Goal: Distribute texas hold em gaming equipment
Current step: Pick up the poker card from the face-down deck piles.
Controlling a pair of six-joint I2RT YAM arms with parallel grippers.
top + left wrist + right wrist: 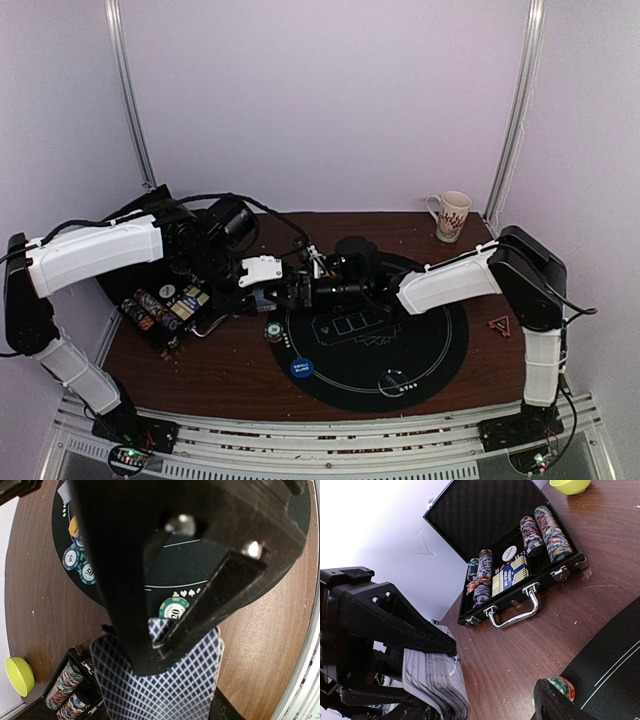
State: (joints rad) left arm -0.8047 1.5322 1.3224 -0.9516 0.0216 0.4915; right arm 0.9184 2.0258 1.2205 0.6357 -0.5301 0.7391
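Note:
My left gripper [262, 292] is shut on a deck of blue-checked playing cards [165, 690], held above the wooden table just left of the black round mat [440, 340]. The right wrist view shows the deck [437, 680] edge-on, clamped in the left gripper [395, 625]. My right gripper [298, 290] faces the deck closely and is open; both of its fingers [555, 705] show. A teal 20 chip [175, 609] lies at the mat's left edge [272, 332]. Two blue 50 chips [80, 565] and an orange disc [74, 527] lie on the mat. A blue button disc [301, 368] lies on the mat's near side.
An open black chip case [160, 305] with rows of chips and a metal handle [515, 615] stands on the left of the table. A green bowl [17, 675] sits beyond it. A patterned mug [450, 215] stands at the back right. A small red triangle [498, 324] lies at the right.

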